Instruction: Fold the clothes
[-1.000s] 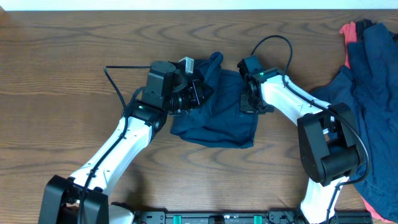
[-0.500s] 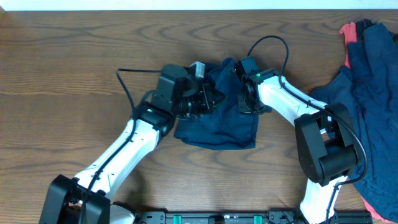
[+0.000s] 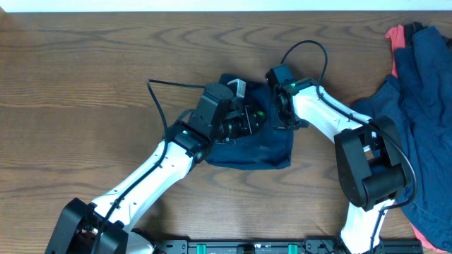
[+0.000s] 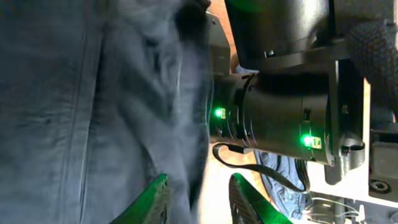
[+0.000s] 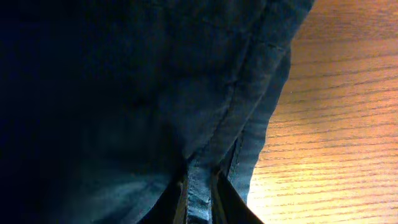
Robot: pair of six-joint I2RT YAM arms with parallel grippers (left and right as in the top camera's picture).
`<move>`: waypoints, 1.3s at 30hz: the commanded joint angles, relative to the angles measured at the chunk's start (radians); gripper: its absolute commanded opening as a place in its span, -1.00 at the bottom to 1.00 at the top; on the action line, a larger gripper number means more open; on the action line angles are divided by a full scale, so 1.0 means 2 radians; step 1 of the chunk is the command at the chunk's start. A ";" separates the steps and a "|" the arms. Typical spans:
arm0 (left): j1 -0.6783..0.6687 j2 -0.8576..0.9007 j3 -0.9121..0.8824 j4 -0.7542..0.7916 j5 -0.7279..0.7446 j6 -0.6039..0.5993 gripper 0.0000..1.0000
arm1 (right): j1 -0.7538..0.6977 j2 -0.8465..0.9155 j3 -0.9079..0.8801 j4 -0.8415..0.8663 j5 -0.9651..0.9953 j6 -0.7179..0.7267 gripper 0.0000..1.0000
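The dark navy shorts point(image 3: 265, 152) lie bunched at the table's middle. My left gripper point(image 3: 251, 121) sits over their upper part, its fingers opening. In the left wrist view the cloth point(image 4: 62, 93) hangs beside the green fingers point(image 4: 199, 193), and the frame is blurred. My right gripper point(image 3: 280, 116) is at the shorts' upper right edge. In the right wrist view it is shut point(image 5: 200, 193) on a stitched hem of the shorts point(image 5: 124, 93). The two grippers are close together.
A pile of navy clothes point(image 3: 424, 92) lies at the table's right edge, with a coral-red piece point(image 3: 395, 35) at its top. The right arm's black body point(image 4: 280, 112) fills the right half of the left wrist view. Bare wood point(image 5: 348, 124) shows beside the hem.
My left gripper has moved right, carrying the shorts' left side over toward the right gripper. The shorts now look narrower. The right gripper has barely moved.
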 commanded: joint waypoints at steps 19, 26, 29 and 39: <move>0.105 -0.014 0.014 -0.137 -0.085 0.111 -0.34 | -0.053 -0.165 0.068 -0.064 -0.168 -0.131 -0.63; 0.104 0.011 0.008 -0.162 -0.086 0.130 -0.34 | -0.025 -0.123 0.041 -0.085 -0.232 -0.133 -0.60; 0.104 0.030 -0.001 -0.162 -0.086 0.135 -0.34 | -0.013 -0.101 0.029 -0.117 -0.260 -0.134 -0.60; 0.104 0.109 -0.002 -0.194 -0.085 0.134 -0.34 | 0.021 -0.074 -0.021 -0.159 -0.220 -0.123 -0.33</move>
